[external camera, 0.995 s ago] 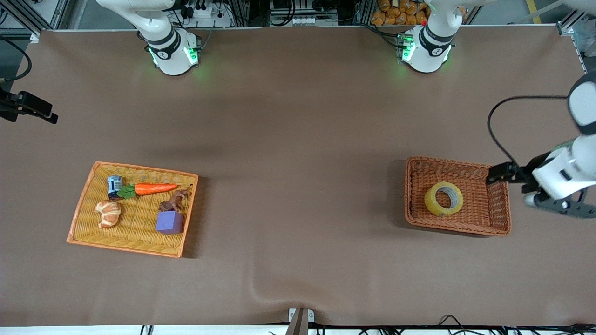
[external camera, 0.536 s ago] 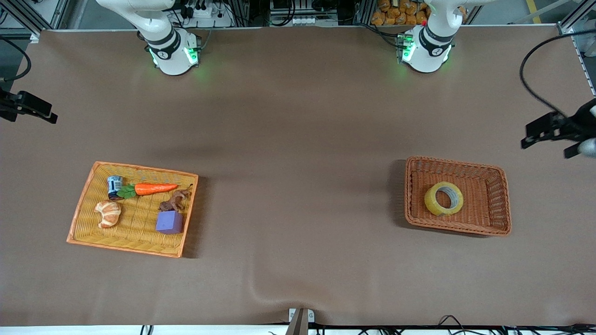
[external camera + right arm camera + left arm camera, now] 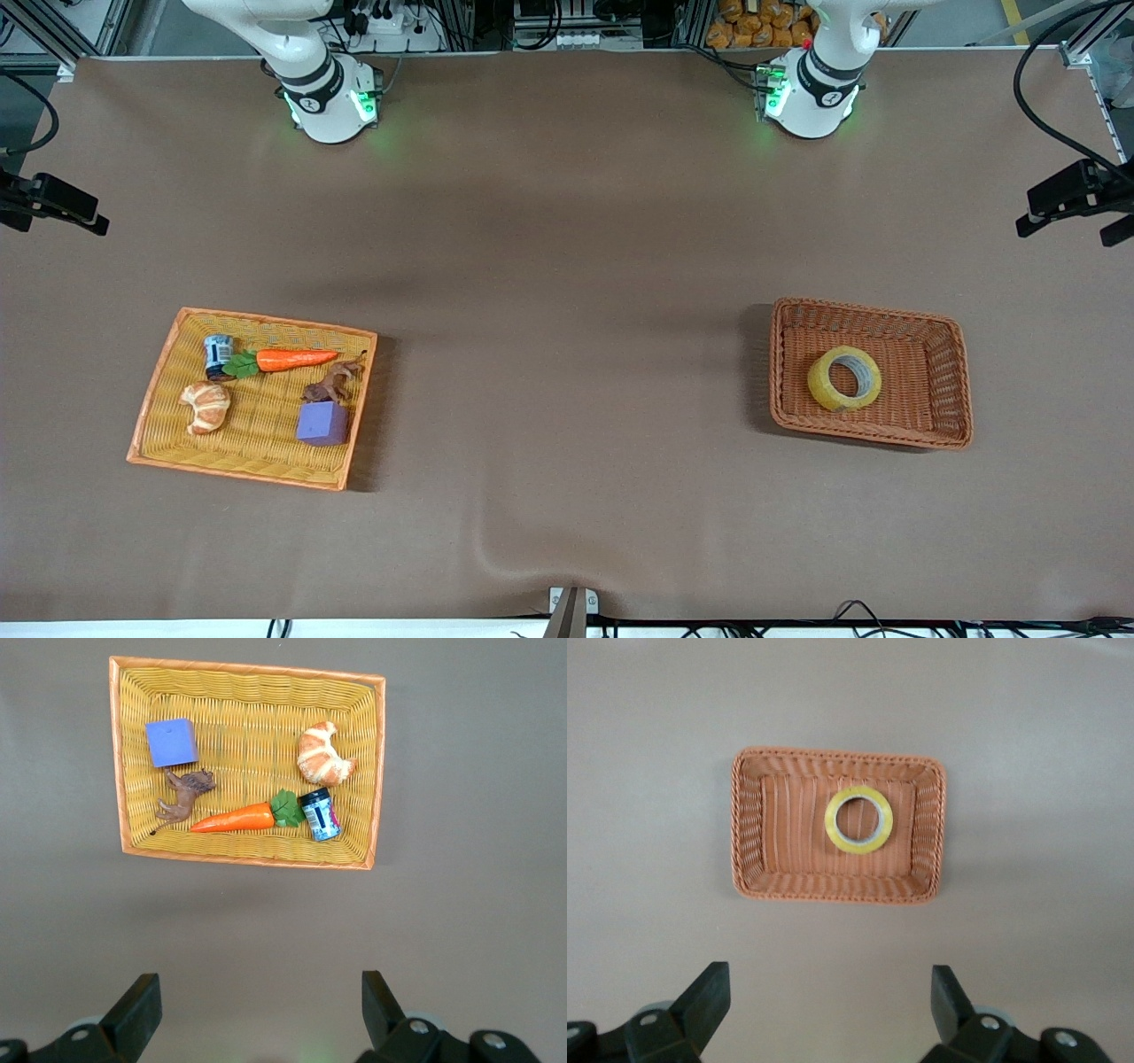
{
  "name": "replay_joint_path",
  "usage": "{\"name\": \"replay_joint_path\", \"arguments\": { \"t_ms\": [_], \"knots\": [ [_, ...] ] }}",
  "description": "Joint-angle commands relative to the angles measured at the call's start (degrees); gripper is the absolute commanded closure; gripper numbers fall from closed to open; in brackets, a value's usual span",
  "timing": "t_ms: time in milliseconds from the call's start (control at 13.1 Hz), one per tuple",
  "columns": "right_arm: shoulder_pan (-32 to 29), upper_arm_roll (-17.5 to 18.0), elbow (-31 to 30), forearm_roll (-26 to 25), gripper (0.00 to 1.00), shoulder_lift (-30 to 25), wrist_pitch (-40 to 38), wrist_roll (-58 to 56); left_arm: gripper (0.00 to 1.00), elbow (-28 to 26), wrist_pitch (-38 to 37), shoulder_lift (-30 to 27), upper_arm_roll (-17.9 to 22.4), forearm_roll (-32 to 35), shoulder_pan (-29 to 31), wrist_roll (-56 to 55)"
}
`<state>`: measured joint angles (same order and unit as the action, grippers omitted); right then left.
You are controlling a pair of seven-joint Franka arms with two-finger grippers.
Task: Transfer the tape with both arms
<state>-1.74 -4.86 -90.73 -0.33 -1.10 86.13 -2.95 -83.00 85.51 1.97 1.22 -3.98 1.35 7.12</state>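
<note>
Lying free in the brown basket point(image 3: 948, 381), the tape point(image 3: 844, 378) is found below the released left tool point(image 3: 830, 1005); transfer looks done, right tool point(image 3: 261, 1010) likewise spread.

Light even and fairly bright from above, no strong glare on brown table cloth point(image 3: 567, 266). Soft dark shadow lies beside yellow tray point(image 3: 155, 394) and brown basket point(image 3: 784, 372), on side toward table middle. Green glow spreads on cloth near both arm bases. Front view sharp. Left wrist view slightly soft and pale; right wrist view clearer, darker at its edges.
</note>
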Motion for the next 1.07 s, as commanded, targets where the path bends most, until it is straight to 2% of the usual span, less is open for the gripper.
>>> {"name": "replay_joint_path", "arguments": {
  "t_ms": [0, 77, 306, 536, 842, 995],
  "knots": [
    [-1.24, 0.82, 1.08, -0.02, 0.0, 0.4, -0.78, -0.47, 0.0, -3.03, -0.7, -3.01, 6.47, 1.34, -7.19, -1.41],
    [-1.16, 0.82, 1.08, -0.02, 0.0, 0.4, -0.78, -0.47, 0.0, -3.04, -0.52, -2.67, 8.6, 1.34, -9.15, -1.58],
    [-1.51, 0.82, 1.17, -0.02, 0.0, 0.31, -0.87, -0.47, 0.0, -2.78, -0.26, -1.53, 8.19, 2.04, -9.26, -5.79],
    [-1.77, 0.82, 1.52, -0.02, 0.0, 0.31, -0.87, -0.56, 0.0, -1.46, 0.88, 0.58, 6.78, 3.1, -8.82, -6.67],
    [-1.69, 0.82, 1.52, -0.02, 0.0, 0.4, -0.87, -0.56, 0.0, -2.69, -0.34, -1.26, 4.32, 2.92, -8.2, -10.98],
    [-1.51, 0.82, 1.52, -0.02, 0.0, 0.4, -0.87, -0.65, 0.0, -2.69, -0.96, -1.61, 1.87, 3.44, -8.12, -13.7]
  ]
}}
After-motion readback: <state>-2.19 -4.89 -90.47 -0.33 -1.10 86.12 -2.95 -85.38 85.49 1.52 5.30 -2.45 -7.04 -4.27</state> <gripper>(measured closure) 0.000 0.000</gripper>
